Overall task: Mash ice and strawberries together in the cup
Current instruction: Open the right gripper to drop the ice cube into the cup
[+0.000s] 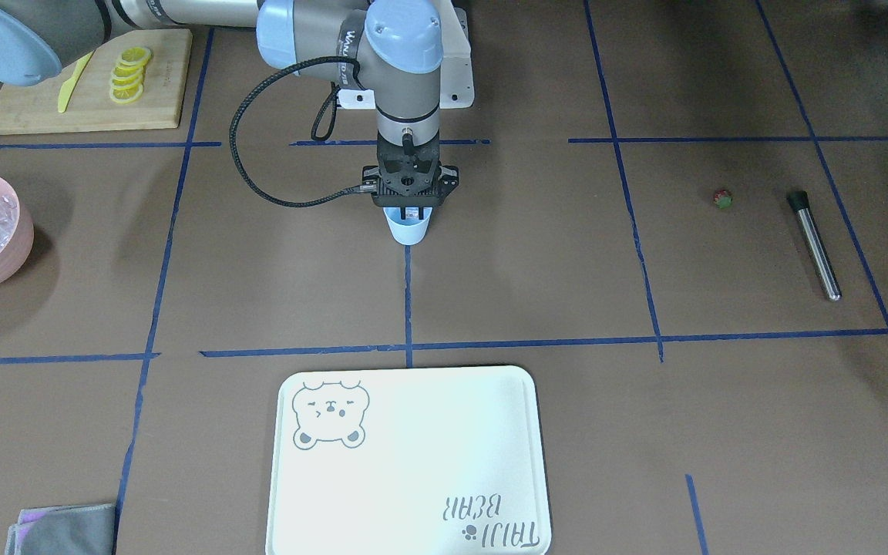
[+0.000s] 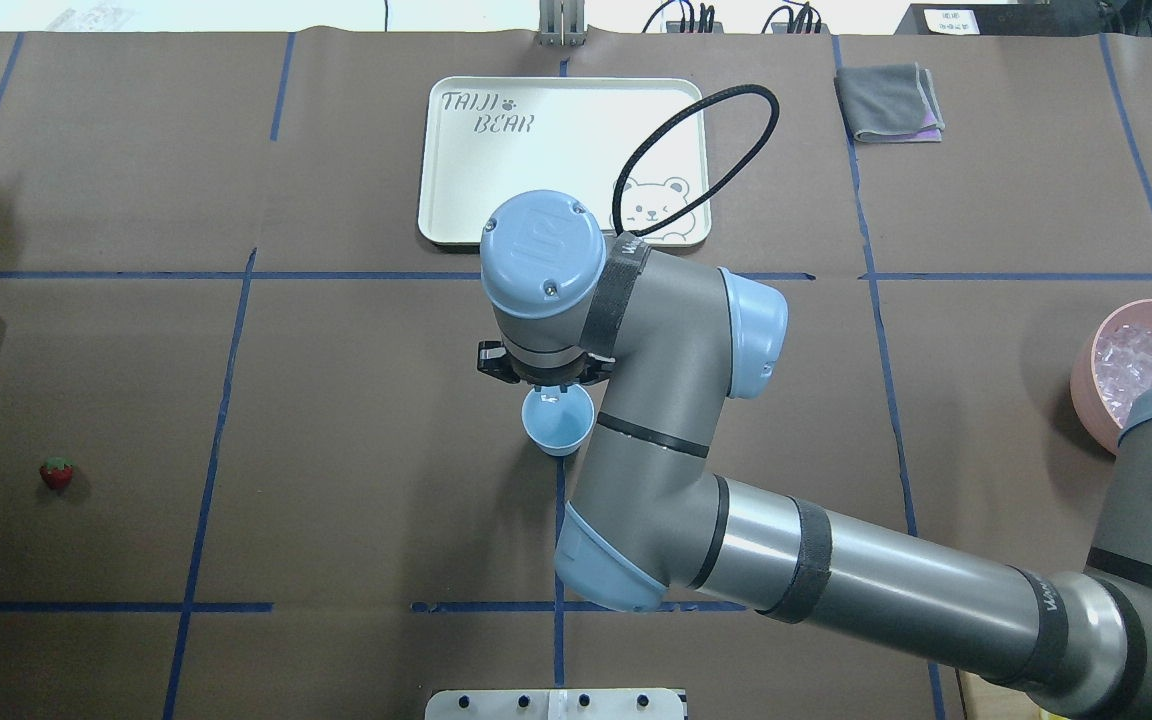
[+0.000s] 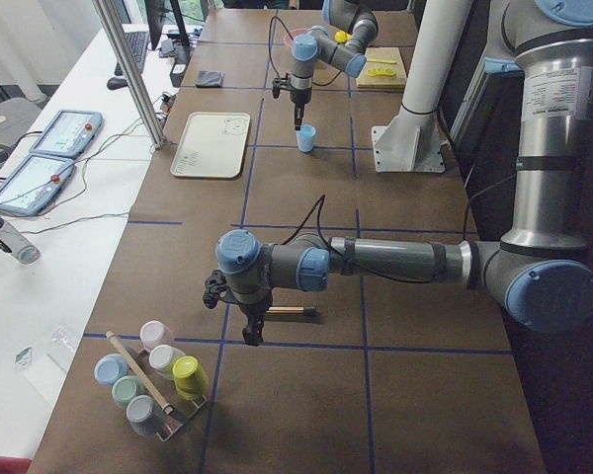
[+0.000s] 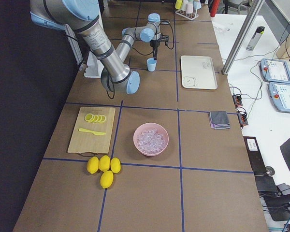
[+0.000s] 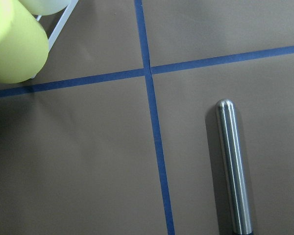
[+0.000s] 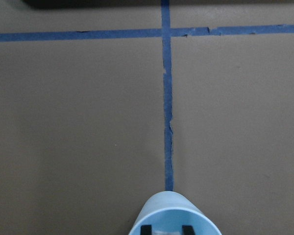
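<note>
Squarely over cup [image 1: 408, 232]: right end effector [image 1: 411, 212]

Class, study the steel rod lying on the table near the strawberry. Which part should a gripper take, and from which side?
I would take the steel rod at the middle of its bare shaft, coming straight down, fingers across its width. It lies flat, long and round, so only its sides offer a grip; the strawberry sits apart from it, near its black end.

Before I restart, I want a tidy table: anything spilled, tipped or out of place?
Nothing spilled; the cup stands upright. The strawberry lies loose on the bare table, beside the steel rod.
</note>
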